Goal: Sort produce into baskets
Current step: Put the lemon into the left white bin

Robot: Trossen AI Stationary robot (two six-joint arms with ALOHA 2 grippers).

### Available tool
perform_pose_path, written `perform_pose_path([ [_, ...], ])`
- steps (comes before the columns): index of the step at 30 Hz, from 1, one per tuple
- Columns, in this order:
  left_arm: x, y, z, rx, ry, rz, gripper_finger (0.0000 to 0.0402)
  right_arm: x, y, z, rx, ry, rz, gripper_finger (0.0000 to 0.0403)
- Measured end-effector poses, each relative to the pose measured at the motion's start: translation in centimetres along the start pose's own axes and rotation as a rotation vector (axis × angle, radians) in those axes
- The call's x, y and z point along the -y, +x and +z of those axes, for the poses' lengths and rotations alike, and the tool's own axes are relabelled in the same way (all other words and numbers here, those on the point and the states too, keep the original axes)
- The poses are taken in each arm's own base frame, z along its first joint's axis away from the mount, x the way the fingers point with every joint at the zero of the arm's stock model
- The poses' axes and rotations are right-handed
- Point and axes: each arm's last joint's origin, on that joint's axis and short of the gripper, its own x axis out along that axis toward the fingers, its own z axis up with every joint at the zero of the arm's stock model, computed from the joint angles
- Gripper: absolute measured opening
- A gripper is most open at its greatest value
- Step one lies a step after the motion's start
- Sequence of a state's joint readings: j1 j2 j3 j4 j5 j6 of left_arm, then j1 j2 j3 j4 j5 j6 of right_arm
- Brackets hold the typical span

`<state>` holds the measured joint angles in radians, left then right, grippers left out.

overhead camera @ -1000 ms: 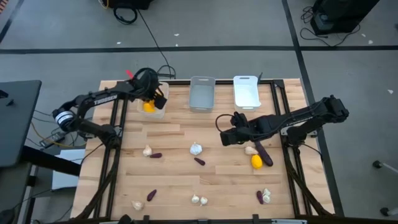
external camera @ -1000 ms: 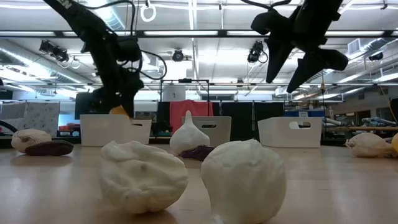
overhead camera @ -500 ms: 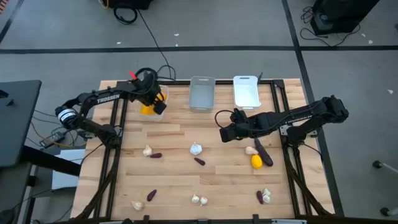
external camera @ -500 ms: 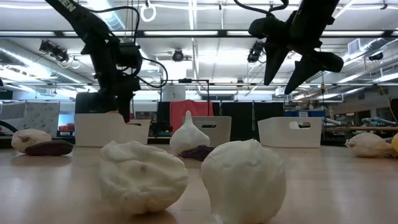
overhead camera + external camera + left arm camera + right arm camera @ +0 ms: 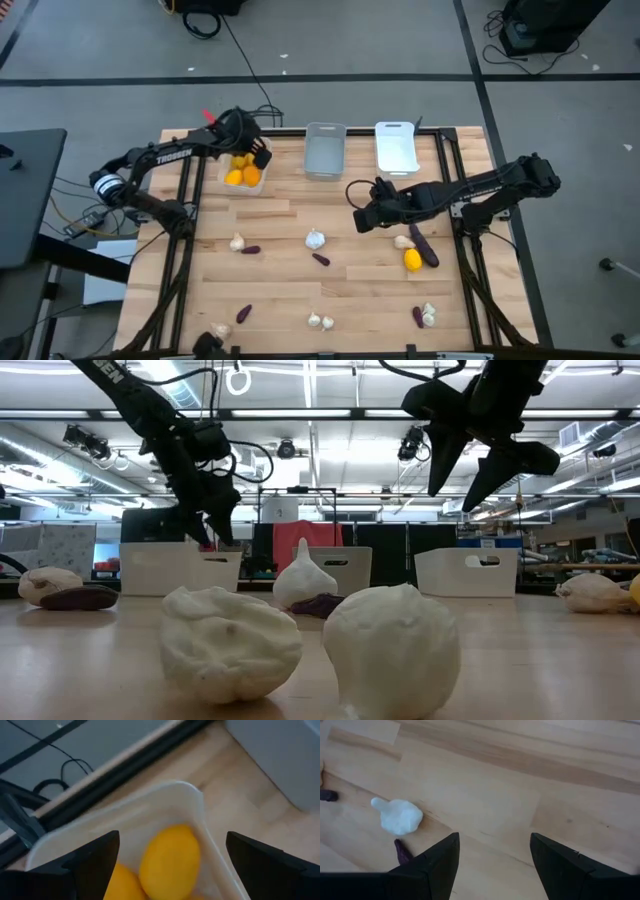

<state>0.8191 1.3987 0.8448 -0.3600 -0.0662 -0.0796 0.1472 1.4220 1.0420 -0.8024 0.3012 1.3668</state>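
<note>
My left gripper (image 5: 252, 158) hangs open over the left white basket (image 5: 262, 180), where several round orange-yellow fruits (image 5: 241, 176) lie together; the left wrist view shows one fruit (image 5: 170, 860) between and below the fingers, not touched. The grey basket (image 5: 324, 150) and the second white basket (image 5: 396, 147) stand along the far edge. My right gripper (image 5: 365, 216) hovers open above the table, right of centre, with nothing between its fingers. A garlic bulb (image 5: 397, 816) and a purple piece (image 5: 402, 851) lie on the wood ahead of it.
Loose produce is scattered over the wooden table: a garlic bulb (image 5: 314, 238) and a purple piece (image 5: 320, 259) at the centre, an orange-yellow fruit (image 5: 412, 260) with a purple piece (image 5: 425, 248) at the right, a bulb (image 5: 237, 241) at the left, and more near the front edge.
My left gripper has opened wider over the left white basket and let go of an orange-yellow fruit, which now lies in the basket beside the others. The gripper has shifted a little toward the table's right.
</note>
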Motion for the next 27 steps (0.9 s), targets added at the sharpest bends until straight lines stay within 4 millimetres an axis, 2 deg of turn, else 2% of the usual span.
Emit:
perform_pose_path([
  [9, -2.6, 3.7, -0.4, -0.064, -0.076, 0.061, 0.0367, -0.1, -0.1, -0.4, 0.008, 0.015, 0.005, 0.0253],
  [13, -3.5, 4.5, -0.2, -0.092, -0.103, 0.080, 0.0367, -0.1, -0.1, -0.4, 0.007, 0.015, 0.008, 0.0253],
  [22, -6.0, 2.7, 3.4, -0.016, -0.187, 0.155, 0.0367, -0.1, -0.1, -0.4, -0.007, 0.008, 0.011, 0.0253],
  [27, -6.3, 1.4, 5.0, -0.030, -0.174, 0.165, 0.0367, -0.2, -0.2, -0.7, -0.023, -0.021, 0.014, 0.0253],
])
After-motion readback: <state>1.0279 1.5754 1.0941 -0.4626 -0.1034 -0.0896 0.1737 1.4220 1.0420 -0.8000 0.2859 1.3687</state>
